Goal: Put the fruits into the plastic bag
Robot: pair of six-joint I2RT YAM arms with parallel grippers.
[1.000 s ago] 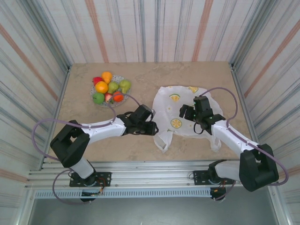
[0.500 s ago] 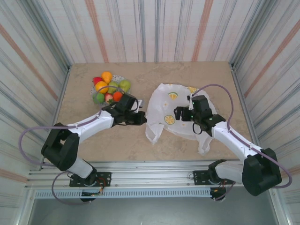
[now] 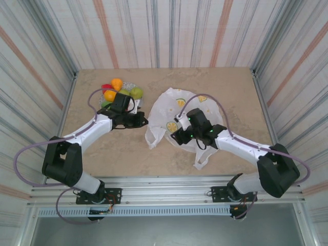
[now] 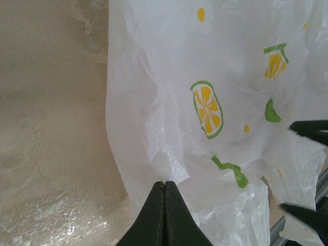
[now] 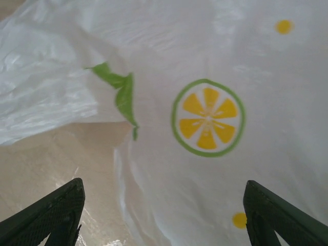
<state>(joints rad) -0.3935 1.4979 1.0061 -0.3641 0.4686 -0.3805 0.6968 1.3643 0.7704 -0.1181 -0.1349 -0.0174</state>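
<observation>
Left gripper [image 4: 164,183] is clamped fully closed, and the wrist view shows a fold of the plastic bag [image 3: 174,110] pinched right at its tips, on the bag's edge nearest the fruits [image 3: 115,92]. The right gripper [image 5: 163,183] hangs over the near edge of the bag with its fingers spread wide and nothing between them, a printed citrus slice straight beneath. The fruits sit heaped on the grey plate [image 3: 131,86], just beyond the bag's left-arm side, untouched. That bag looks feather-light, thin and limp: it crumples, gives no resistance and will likely slide over the table [image 3: 220,82] instead of standing open. Best purchase, I'd say, is a handle loop or a single layer at the mouth; grab both layers and the bag is sealed. The fruits look hard, glossy and rounded, so they will probably want a grip across the middle, or they may squirt out and roll.
</observation>
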